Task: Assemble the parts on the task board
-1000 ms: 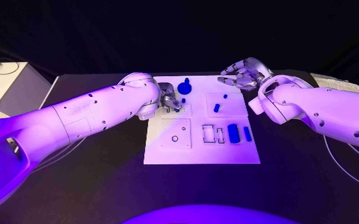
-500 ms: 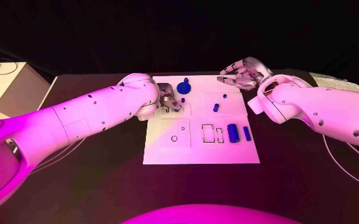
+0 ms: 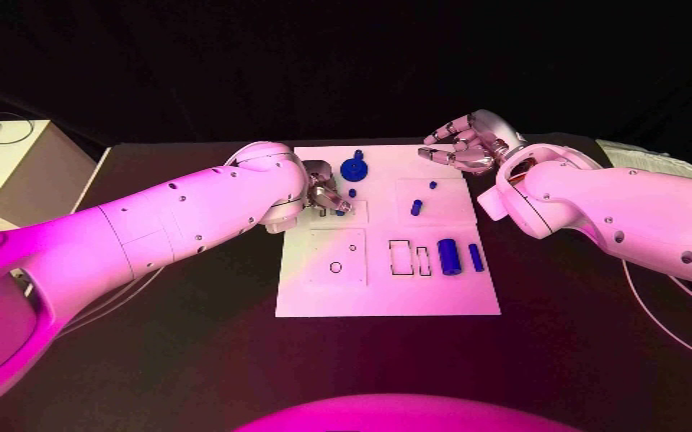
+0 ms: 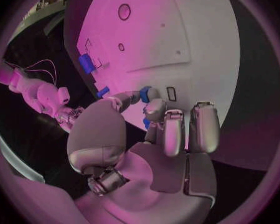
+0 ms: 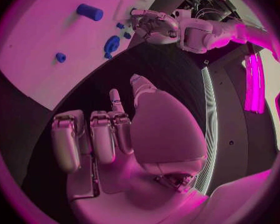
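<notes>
The white task board (image 3: 387, 287) lies in the middle of the black table (image 3: 173, 352), and the left hand (image 3: 326, 192) is down on its far left part, fingertips pinching a small blue peg (image 4: 145, 94) against the board just near of the round blue part (image 3: 355, 168). The right hand (image 3: 469, 144) hovers off the far right corner, fingers loosely curled with nothing in them. Toward the near right, a blue cylinder (image 3: 449, 256) and a slim blue bar (image 3: 476, 257) lie side by side, with another small blue piece (image 3: 417, 208) farther back.

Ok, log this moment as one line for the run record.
left hand: pinching small blue part over task board | right hand: empty, off board's far right corner | blue cylinder: lying on board
</notes>
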### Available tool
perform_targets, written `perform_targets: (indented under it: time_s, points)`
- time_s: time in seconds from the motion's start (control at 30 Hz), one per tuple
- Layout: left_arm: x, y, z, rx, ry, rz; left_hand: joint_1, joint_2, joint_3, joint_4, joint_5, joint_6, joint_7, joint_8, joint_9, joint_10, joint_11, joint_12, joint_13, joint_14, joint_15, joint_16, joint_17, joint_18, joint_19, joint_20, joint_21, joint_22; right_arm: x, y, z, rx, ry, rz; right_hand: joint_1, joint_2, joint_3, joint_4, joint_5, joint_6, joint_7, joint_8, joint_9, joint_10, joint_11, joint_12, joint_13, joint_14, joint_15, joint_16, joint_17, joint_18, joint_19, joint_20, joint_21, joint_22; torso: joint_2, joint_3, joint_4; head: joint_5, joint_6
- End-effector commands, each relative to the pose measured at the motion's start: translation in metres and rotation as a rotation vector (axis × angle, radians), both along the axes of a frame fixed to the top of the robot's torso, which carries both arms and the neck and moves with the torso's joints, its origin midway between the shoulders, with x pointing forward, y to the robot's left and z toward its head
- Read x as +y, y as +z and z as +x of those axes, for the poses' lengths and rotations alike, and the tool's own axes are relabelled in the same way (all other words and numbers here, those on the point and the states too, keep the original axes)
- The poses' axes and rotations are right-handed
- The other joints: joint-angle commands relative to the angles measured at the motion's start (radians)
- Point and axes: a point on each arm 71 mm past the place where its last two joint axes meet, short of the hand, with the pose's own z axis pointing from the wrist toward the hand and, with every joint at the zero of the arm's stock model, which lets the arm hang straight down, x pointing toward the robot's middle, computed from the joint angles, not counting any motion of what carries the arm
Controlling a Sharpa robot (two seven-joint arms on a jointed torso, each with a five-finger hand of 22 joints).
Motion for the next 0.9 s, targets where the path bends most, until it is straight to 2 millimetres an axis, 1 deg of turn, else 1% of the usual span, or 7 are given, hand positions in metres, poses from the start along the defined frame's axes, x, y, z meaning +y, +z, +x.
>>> perform_targets:
  time_s: [0.03, 0.2, 0.23, 0.27, 0.4, 0.77, 0.9]
  points:
    - [-0.0031, -0.0046, -0.0031, 0.015, -0.011, -0.001, 0.012, -0.005, -0.038, 0.017, 0.0, 0.003, 0.004, -0.009, -0.002, -0.007, 0.002, 0.006, 0.0, 0.096, -0.006, -0.002, 0.225, -0.014, 0.004, -0.006, -0.004, -0.001, 0.0015, 0.0004, -0.0008, -0.007, 0.018, -0.002, -0.012, -0.003, 0.006, -0.001, 0.004, -0.005, 0.001, 0.007, 0.001, 0.099, -0.005, -0.003, 0.258, 0.098, -0.008, -0.004, 0.234, -0.012, 0.101, -0.006, -0.004, 0.258, 0.0, 0.0001, -0.0003, 0.0, 0.0]
    - [-0.0022, -0.0044, -0.0032, 0.013, -0.01, -0.001, 0.022, -0.013, -0.096, 0.05, -0.015, 0.004, 0.005, -0.013, -0.002, -0.008, 0.003, 0.007, 0.0, 0.096, -0.006, -0.002, 0.225, -0.014, 0.004, -0.005, -0.005, -0.001, 0.0011, 0.0005, -0.0009, -0.008, 0.017, -0.001, -0.012, -0.003, 0.006, -0.001, 0.004, -0.005, 0.001, 0.007, 0.001, 0.099, -0.005, -0.003, 0.258, 0.098, -0.008, -0.004, 0.234, -0.012, 0.101, -0.006, -0.004, 0.258, -0.001, -0.0004, -0.0001, -0.001, 0.0]
    - [-0.0019, -0.0043, -0.0033, 0.013, -0.011, 0.0, 0.027, -0.013, -0.111, 0.06, -0.034, 0.005, 0.005, -0.014, -0.003, -0.009, 0.003, 0.006, -0.001, 0.096, -0.005, -0.002, 0.224, -0.014, 0.004, -0.005, -0.006, -0.001, 0.001, 0.0005, -0.0009, -0.008, 0.016, -0.001, -0.012, -0.003, 0.006, -0.001, 0.004, -0.005, 0.001, 0.007, 0.001, 0.099, -0.005, -0.003, 0.258, 0.098, -0.008, -0.004, 0.234, -0.012, 0.101, -0.006, -0.004, 0.258, -0.001, -0.0002, -0.0004, 0.0, 0.0]
    - [-0.0016, -0.0042, -0.0035, 0.012, -0.011, 0.0, 0.036, -0.013, -0.129, 0.073, -0.077, 0.005, 0.005, -0.016, -0.003, -0.009, 0.004, 0.007, -0.002, 0.096, -0.005, -0.002, 0.224, -0.014, 0.005, -0.005, -0.006, -0.001, 0.0009, 0.0006, -0.0009, -0.009, 0.016, -0.001, -0.012, -0.003, 0.006, -0.001, 0.004, -0.005, 0.001, 0.007, 0.001, 0.099, -0.005, -0.003, 0.258, 0.098, -0.008, -0.004, 0.234, -0.012, 0.101, -0.006, -0.004, 0.258, -0.001, -0.0002, -0.0006, 0.0, 0.0]
    - [-0.0005, -0.0034, -0.0045, 0.008, -0.013, 0.001, 0.057, -0.019, -0.168, 0.106, -0.119, 0.006, 0.007, -0.019, -0.004, -0.01, 0.005, 0.007, -0.002, 0.096, -0.004, -0.002, 0.224, -0.014, 0.005, -0.004, -0.007, 0.0, 0.0004, 0.0007, -0.0008, -0.01, 0.015, 0.0, -0.013, -0.004, 0.006, -0.001, 0.004, -0.006, 0.001, 0.007, 0.001, 0.099, -0.005, -0.003, 0.258, 0.098, -0.008, -0.004, 0.234, -0.012, 0.101, -0.006, -0.003, 0.258, -0.001, -0.0008, -0.0004, -0.002, 0.001]
    - [0.0025, 0.0016, -0.0079, -0.013, -0.015, -0.006, 0.052, -0.016, -0.211, 0.121, -0.159, 0.007, 0.009, -0.021, -0.003, -0.014, 0.007, 0.004, -0.009, 0.096, -0.002, -0.002, 0.224, -0.014, 0.004, -0.003, -0.008, -0.001, -0.0008, 0.0005, -0.0008, -0.016, 0.006, 0.001, -0.015, -0.005, 0.006, -0.001, 0.004, -0.007, 0.001, 0.007, 0.001, 0.095, -0.005, -0.007, 0.255, 0.097, -0.008, -0.005, 0.231, -0.011, 0.099, -0.006, -0.007, 0.255, -0.002, -0.0019, 0.0004, -0.002, 0.008]
    - [0.0032, 0.0037, -0.0088, -0.02, -0.015, -0.01, 0.05, -0.014, -0.214, 0.122, -0.162, 0.007, 0.009, -0.021, -0.003, -0.014, 0.007, 0.005, -0.009, 0.096, -0.002, -0.002, 0.224, -0.014, 0.004, -0.002, -0.008, -0.001, -0.0011, -0.0003, -0.001, -0.014, 0.006, 0.001, -0.015, -0.005, 0.006, -0.001, 0.004, -0.007, 0.001, 0.007, 0.001, 0.095, -0.005, -0.007, 0.255, 0.097, -0.008, -0.005, 0.231, -0.011, 0.099, -0.006, -0.007, 0.255, -0.001, -0.002, -0.0004, -0.002, 0.011]
